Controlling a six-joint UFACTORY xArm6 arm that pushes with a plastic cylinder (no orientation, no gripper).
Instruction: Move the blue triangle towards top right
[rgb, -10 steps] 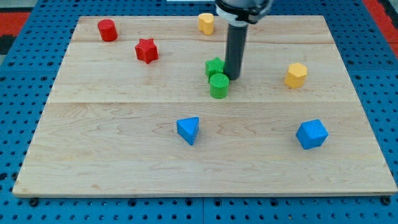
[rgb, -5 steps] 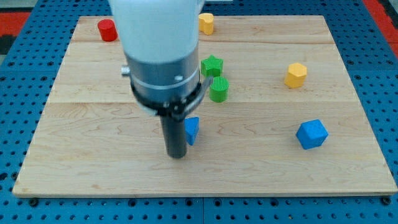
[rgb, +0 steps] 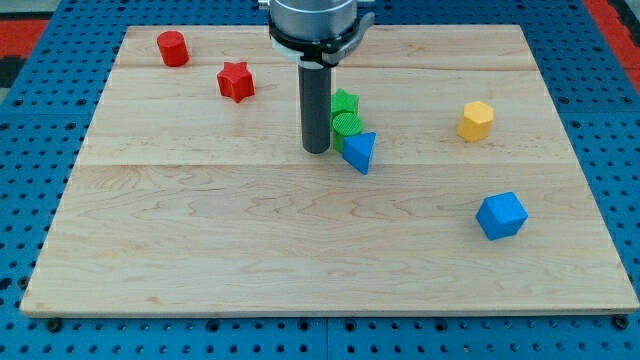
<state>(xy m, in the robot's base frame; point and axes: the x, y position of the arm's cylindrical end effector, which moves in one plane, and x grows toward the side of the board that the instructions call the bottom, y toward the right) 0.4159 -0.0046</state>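
Blue, and sitting a little above the middle of the board, the blue triangle (rgb: 360, 152) lay on pale wood (rgb: 200, 230) made of planks whose seams ran across the view. Around the board was a blue pegboard (rgb: 40, 330) dotted with holes, with a strip of red at the view's top corners. The triangle's narrow end pointed toward the view's bottom and slightly right; its broad side faced up and left, so its long axis ran roughly from upper left to lower right. It touched the green cylinder (rgb: 347, 124) just above it, and a green star (rgb: 345, 101) sat behind that one. My tip (rgb: 316, 150) stood just to the view's left of the triangle, close beside it, though whether it touched could not be told. The arm carried only the rod, so nothing was grasped. A red star (rgb: 236, 81) and red cylinder (rgb: 172, 47) lay toward the top left, a yellow block (rgb: 476, 120) to the right, and a blue cube (rgb: 500, 215) at lower right.
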